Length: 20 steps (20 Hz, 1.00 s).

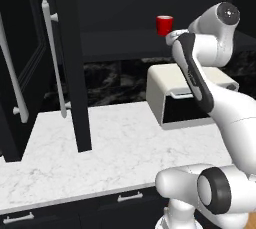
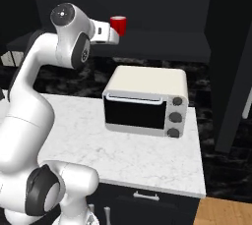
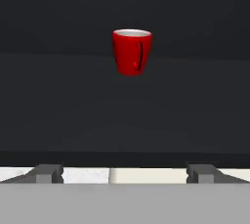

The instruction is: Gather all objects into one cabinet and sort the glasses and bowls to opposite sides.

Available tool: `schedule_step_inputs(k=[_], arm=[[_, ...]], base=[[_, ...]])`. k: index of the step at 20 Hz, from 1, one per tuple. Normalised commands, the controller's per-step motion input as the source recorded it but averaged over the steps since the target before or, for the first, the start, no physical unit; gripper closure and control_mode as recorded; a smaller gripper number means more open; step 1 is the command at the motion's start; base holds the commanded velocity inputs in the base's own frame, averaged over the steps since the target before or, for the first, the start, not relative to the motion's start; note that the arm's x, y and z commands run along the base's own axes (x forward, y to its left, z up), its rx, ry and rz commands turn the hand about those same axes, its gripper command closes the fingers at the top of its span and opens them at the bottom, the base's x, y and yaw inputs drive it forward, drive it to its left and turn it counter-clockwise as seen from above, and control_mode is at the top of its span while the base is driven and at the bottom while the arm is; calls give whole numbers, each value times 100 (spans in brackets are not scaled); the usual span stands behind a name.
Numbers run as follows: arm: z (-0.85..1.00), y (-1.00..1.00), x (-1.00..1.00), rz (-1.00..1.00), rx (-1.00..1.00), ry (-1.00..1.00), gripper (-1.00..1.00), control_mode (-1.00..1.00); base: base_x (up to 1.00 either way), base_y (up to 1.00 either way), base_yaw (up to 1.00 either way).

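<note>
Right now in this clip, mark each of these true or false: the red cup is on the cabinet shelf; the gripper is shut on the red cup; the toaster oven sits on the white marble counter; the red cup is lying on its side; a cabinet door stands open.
1. True: the red cup stands on the dark cabinet shelf.
2. False: the gripper is open and short of the cup, holding nothing.
3. True: the toaster oven sits on the marble counter.
4. False: the cup is upright, rim up.
5. True: the cabinet door with its pale bar handle stands open.
</note>
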Motion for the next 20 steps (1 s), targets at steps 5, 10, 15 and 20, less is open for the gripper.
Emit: schedule_step_inputs(k=[5, 10, 15, 20], arm=[[27, -12, 25, 0, 0, -5, -100, -100], [23, -28, 18, 0, 0, 0, -100, -100], [17, -11, 13, 0, 0, 0, -100, -100], [2, 1, 22, 5, 0, -3, -100, -100]], base=[[0, 0, 0], [0, 0, 0], [0, 0, 0], [0, 0, 0]])
